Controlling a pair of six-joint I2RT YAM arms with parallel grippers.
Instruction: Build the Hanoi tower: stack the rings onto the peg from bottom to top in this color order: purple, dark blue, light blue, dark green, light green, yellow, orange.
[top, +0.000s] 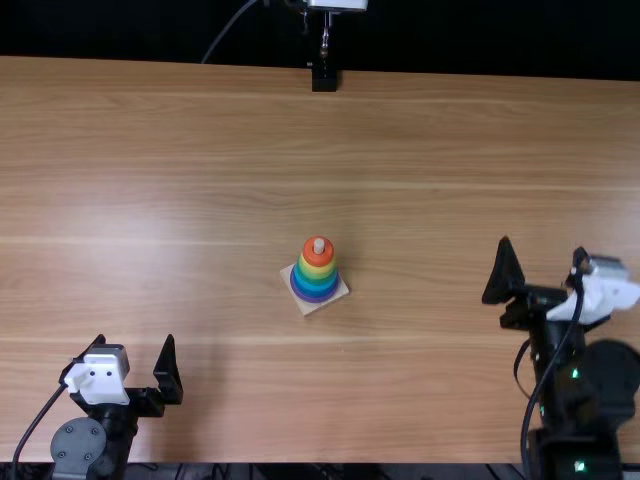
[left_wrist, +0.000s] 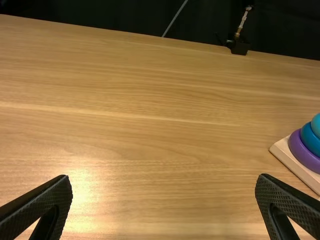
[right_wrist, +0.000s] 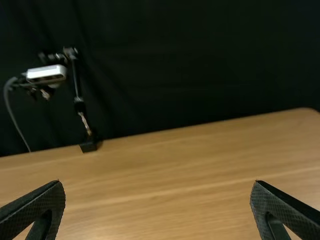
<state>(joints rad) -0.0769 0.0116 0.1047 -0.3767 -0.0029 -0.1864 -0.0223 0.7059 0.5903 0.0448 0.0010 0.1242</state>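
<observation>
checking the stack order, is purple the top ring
No, the orange ring is uppermost and the purple ring is at the bottom.

From where I stand, a broad wooden table (top: 450, 150) takes up most of the floor space in sight, light brown, its long grain streaks running side to side. Past its far edge hangs a black curtain (right_wrist: 200, 60) — dark as a stage backdrop, with faint upright folds. A slim jointed stand (right_wrist: 76, 85) rises from a small black base (right_wrist: 88, 146) at that edge, carrying a silvery camera (right_wrist: 46, 74) with a grey cable (right_wrist: 12, 112) drooping beside it. One far corner is rounded, and light leaves a whitish glare (left_wrist: 82, 195) on the wood.
</observation>
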